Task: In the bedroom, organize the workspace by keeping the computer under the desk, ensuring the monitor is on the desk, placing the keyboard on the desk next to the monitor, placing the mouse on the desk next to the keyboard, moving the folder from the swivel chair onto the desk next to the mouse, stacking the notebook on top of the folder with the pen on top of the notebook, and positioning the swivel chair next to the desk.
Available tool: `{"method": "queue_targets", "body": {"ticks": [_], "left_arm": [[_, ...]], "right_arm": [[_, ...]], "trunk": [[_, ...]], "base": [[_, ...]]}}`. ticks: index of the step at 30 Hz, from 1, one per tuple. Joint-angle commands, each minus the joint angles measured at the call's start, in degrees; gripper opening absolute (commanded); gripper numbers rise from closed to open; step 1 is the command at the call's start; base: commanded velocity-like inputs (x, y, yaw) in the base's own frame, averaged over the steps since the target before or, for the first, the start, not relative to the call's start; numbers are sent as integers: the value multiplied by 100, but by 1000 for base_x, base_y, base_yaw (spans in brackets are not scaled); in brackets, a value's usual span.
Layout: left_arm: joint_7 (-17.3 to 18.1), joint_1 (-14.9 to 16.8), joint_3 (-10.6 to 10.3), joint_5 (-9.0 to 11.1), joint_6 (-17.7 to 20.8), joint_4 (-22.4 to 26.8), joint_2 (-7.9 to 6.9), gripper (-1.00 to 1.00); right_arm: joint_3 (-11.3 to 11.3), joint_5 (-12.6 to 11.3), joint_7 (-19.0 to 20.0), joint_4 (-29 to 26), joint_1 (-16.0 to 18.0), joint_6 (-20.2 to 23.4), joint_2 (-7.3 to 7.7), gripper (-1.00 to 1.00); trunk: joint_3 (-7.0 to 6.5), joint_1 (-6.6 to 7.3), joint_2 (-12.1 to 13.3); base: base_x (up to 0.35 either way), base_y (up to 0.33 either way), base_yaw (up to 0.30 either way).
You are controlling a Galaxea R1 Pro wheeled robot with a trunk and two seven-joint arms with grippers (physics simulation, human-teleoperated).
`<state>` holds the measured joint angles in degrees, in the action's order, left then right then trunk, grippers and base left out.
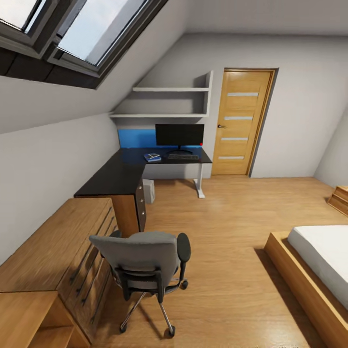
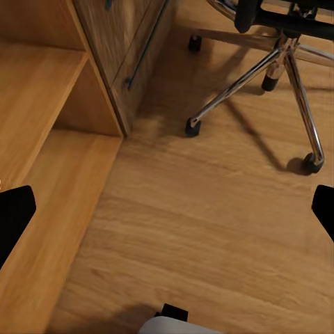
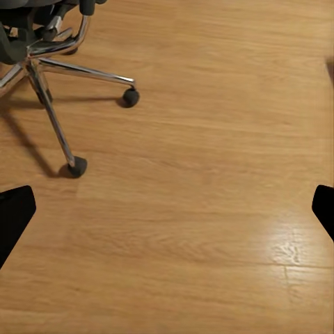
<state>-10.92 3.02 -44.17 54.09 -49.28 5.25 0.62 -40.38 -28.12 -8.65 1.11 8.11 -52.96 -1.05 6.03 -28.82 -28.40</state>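
Both grippers hang over bare wooden floor, holding nothing. The left gripper (image 2: 167, 209) has its fingers spread wide, one dark tip at each edge of its wrist view, and the right gripper (image 3: 167, 205) is spread the same way.

Just ahead of them stands the swivel chair (image 1: 145, 263), its back toward the camera, beside a light wood drawer chest (image 1: 58, 251) and well apart from the far part of the desk (image 1: 121, 174).

On that desk the monitor (image 1: 180, 135) stands upright with the keyboard (image 1: 183, 156) in front of it. The blue folder (image 1: 152, 157) lies beside the keyboard with something pale on top, likely the notebook; the mouse and pen are too small to make out. The computer (image 1: 149, 191) sits under the desk. Most of the task looks done, and moving the chair up to the desk appears to be what remains.

The wrist views show the chair's chrome legs and casters from close by; the head view alone takes in the desk and the door (image 1: 240, 123).
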Motion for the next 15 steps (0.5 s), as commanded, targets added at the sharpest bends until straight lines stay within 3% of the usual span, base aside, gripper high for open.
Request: {"method": "queue_targets", "body": {"ticks": [1,15], "left_arm": [[-59,5,-50,-4,-11,2,-1,100],[-61,5,-48,-4,-11,2,-1,100]], "right_arm": [[-49,2,-49,12,6,-16,-6,100],[-56,17,-34,14,6,-17,-2,100]], "trunk": [[11,-2,-11],[11,-2,-11]], "base": [[-113,131,-16],[-102,115,-3]]}}
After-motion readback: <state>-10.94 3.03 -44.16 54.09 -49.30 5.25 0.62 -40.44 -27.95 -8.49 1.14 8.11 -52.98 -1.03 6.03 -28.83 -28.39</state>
